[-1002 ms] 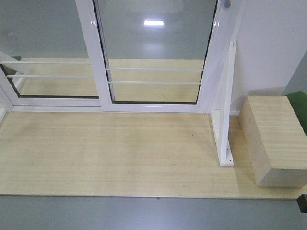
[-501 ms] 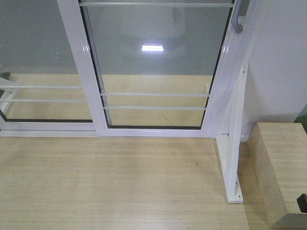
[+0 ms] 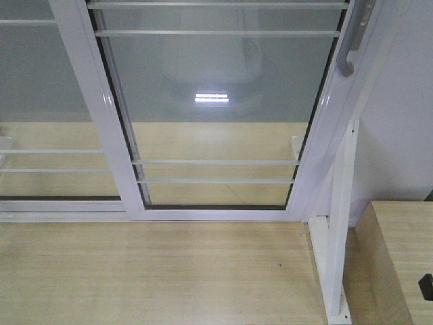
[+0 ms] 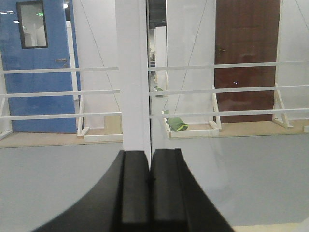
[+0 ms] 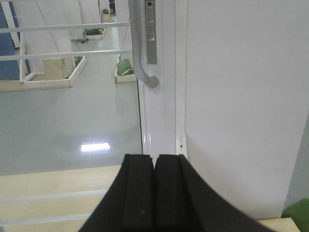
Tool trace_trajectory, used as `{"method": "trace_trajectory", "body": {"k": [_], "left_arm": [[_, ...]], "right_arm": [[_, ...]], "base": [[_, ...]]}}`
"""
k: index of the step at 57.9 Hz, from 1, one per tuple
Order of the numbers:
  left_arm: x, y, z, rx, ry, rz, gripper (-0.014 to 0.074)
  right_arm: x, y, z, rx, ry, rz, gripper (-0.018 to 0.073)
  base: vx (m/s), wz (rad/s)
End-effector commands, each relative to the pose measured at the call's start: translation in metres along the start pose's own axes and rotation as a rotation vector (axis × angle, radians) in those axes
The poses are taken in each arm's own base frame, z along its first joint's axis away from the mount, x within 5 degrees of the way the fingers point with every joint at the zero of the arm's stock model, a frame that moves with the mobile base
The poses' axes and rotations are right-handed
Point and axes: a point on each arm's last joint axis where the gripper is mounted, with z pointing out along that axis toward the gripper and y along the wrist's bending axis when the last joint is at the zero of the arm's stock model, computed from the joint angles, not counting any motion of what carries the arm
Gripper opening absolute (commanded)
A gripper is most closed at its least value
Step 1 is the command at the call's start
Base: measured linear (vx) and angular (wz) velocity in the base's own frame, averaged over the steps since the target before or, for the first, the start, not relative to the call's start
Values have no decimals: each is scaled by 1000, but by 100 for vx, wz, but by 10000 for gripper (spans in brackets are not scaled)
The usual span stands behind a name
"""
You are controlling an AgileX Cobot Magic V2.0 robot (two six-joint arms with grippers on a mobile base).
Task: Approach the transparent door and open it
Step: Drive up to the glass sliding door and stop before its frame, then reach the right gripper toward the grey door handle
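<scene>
Nearest in the left wrist view, the left gripper [image 4: 149, 166] has its two black fingers pressed flat together with nothing between them. It points level and straight ahead at a white frame upright [image 4: 131, 72], short of touching it. In the right wrist view the right gripper [image 5: 154, 169] is likewise closed on nothing. It is aimed at the right stile of the transparent door [image 5: 96, 96], lower than the curved handle [image 5: 140, 43] and apart from it.

In the front view, the pale wooden platform [image 3: 155, 271] fills the near ground. At near right a wooden block [image 3: 399, 257] sits beside a white brace [image 3: 335, 244], which stands on the platform against the frame. A small dark object [image 3: 426, 286] shows at the right edge; what it is cannot be told.

Beyond the platform stands the transparent door [image 3: 216, 108], in the centre. It is a clear pane in a white frame crossed by thin white bars, with its silver-grey handle [image 3: 352, 47] at upper right, next to the white wall [image 3: 406, 122]. A small lock [image 5: 151, 29] sits by the handle. To its left is a second glass panel [image 3: 47, 101].

Far through the glass are a grey floor, a blue door [image 4: 36, 63], a brown door [image 4: 246, 53] and a green object [image 4: 176, 124].
</scene>
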Motion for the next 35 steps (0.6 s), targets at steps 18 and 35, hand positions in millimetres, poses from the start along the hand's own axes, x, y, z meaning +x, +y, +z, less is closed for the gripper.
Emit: {"method": "trace_trajectory", "body": {"k": [18, 35], "left_arm": [[-3, 0, -1, 4, -82, -10, -6], [-3, 0, -1, 4, -82, -10, -6]], "right_arm": [[-7, 1, -1, -7, -94, -8, -9], [-7, 1, -1, -7, -94, -8, -9]], "base": [[19, -1], [14, 0]]}}
